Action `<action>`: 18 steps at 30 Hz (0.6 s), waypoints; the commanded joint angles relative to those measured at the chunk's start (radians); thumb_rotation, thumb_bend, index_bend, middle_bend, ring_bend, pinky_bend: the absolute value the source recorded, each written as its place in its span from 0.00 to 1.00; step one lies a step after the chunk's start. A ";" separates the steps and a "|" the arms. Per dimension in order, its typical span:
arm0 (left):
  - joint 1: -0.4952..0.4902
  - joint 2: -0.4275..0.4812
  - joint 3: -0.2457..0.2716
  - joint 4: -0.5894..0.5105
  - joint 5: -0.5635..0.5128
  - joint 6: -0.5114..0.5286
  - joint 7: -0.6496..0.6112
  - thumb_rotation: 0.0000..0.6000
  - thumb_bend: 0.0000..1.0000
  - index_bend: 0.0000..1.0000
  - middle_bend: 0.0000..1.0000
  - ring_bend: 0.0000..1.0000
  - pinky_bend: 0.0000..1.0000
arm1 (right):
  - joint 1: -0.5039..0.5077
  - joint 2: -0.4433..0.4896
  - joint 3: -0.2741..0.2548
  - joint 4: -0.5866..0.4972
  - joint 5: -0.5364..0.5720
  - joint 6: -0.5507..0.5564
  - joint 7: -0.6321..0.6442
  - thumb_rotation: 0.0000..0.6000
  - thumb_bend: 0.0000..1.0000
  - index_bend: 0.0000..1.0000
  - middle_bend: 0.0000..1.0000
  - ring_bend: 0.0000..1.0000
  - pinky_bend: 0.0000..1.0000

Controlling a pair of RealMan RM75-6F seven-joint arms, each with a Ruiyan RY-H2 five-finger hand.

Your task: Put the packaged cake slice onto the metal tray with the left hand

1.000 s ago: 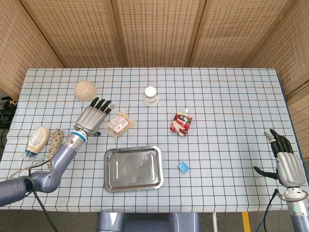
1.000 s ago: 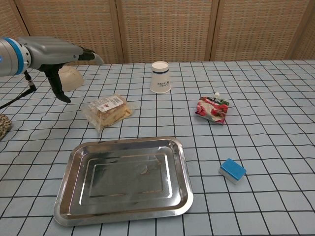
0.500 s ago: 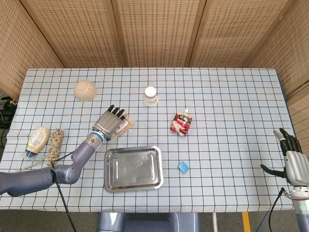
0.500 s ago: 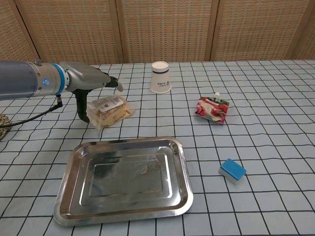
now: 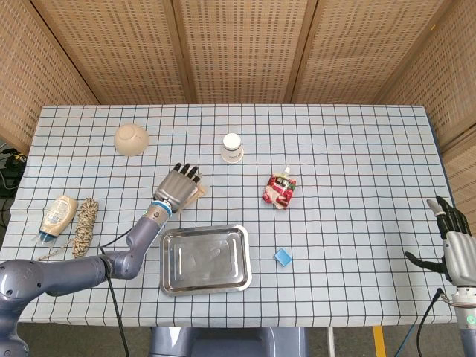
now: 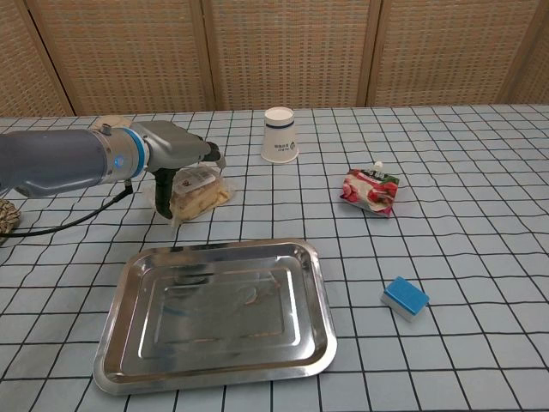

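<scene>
The packaged cake slice [image 6: 202,192] lies in clear wrap just beyond the metal tray [image 6: 214,319], which rests bare near the table's front edge. My left hand [image 6: 176,154] is spread over the slice's left half, thumb hanging down at its left side and fingers stretched above the wrapper; it has no grip on it. From the head view the left hand [image 5: 177,186] covers most of the cake slice [image 5: 196,195], behind the tray [image 5: 166,260]. My right hand [image 5: 457,248] hangs over the table's right edge near the front corner, fingers apart and holding nothing.
A paper cup [image 6: 280,135] stands behind the cake. A red pouch [image 6: 371,189] and a small blue block [image 6: 405,297] lie to the right of the tray. A bowl [image 5: 132,138], a mayonnaise bottle [image 5: 58,216] and a rope coil [image 5: 83,219] sit at the left.
My left hand has moved right, from beside the bowl to over the cake slice, and dropped lower. The right hand has slid toward the frame's lower right edge.
</scene>
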 commanded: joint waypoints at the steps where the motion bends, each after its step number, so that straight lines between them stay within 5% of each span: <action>1: 0.034 -0.015 0.003 0.012 0.112 0.072 -0.079 1.00 0.30 0.48 0.26 0.31 0.40 | -0.001 0.000 0.000 0.000 -0.003 0.002 0.000 1.00 0.06 0.05 0.00 0.00 0.00; 10: 0.083 0.052 -0.003 -0.060 0.216 0.128 -0.168 1.00 0.33 0.55 0.32 0.36 0.44 | -0.004 0.002 -0.002 -0.010 -0.011 0.008 -0.004 1.00 0.06 0.05 0.00 0.00 0.00; 18: 0.119 0.151 -0.016 -0.246 0.335 0.195 -0.239 1.00 0.33 0.55 0.32 0.36 0.44 | -0.006 0.003 0.000 -0.016 -0.013 0.016 -0.012 1.00 0.06 0.05 0.00 0.00 0.00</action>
